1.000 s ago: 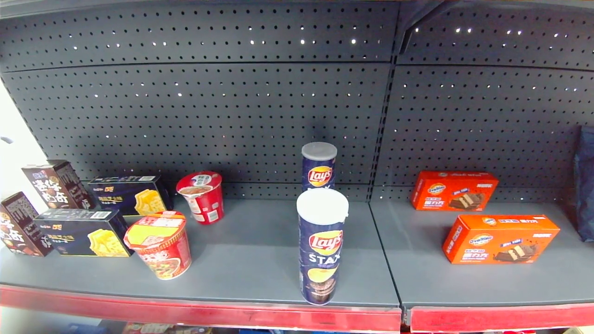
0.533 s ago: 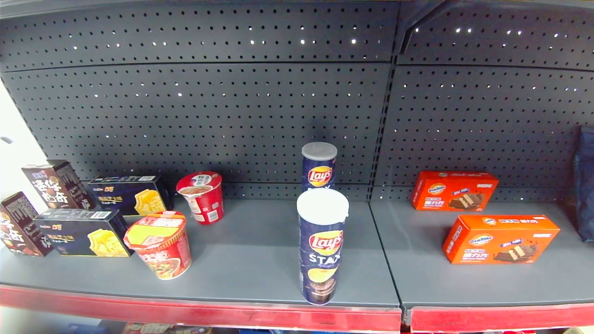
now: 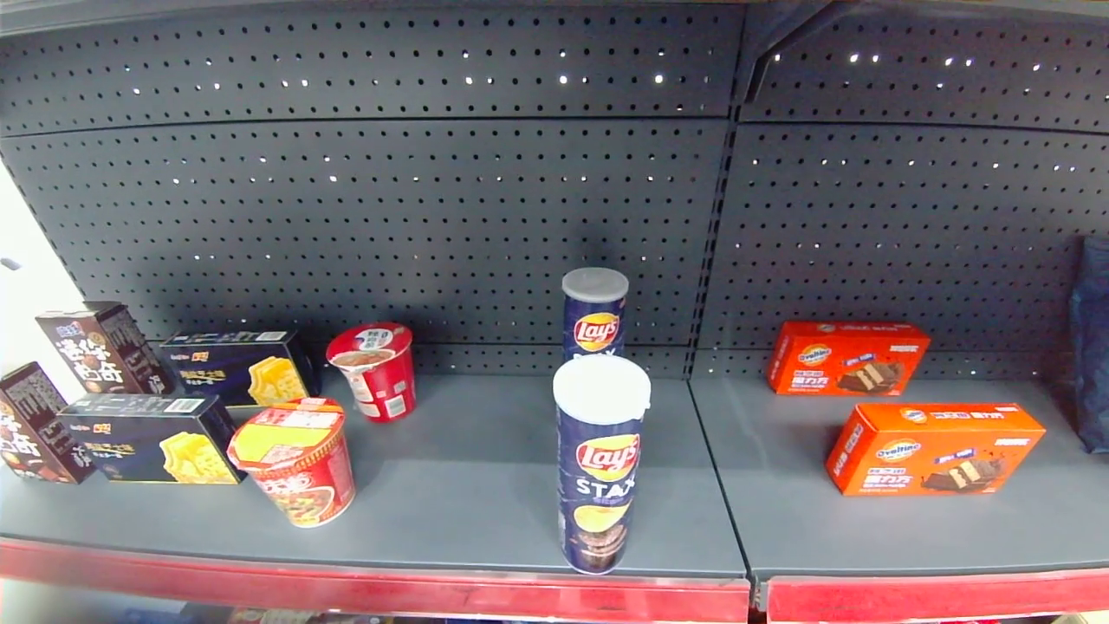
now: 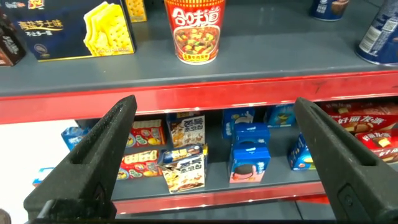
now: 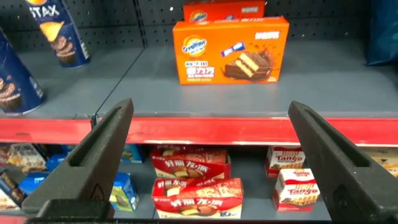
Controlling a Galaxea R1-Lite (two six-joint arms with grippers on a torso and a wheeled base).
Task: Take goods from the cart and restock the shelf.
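Note:
A grey shelf with a red front edge holds the goods. Two dark blue chip cans stand mid-shelf, one in front and one behind. Two red noodle cups stand to their left, beside dark cracker boxes. Two orange cake boxes lie on the right. My left gripper hangs open and empty before the shelf edge, below a noodle cup. My right gripper is open and empty below the orange box.
Brown boxes stand at the far left and a dark blue bag at the far right. A perforated back panel closes the shelf. A lower shelf holds snack boxes. Bare shelf lies between cups and cans.
The whole head picture has shifted slightly, so the camera moved a little. The goods on the shelf have not moved.

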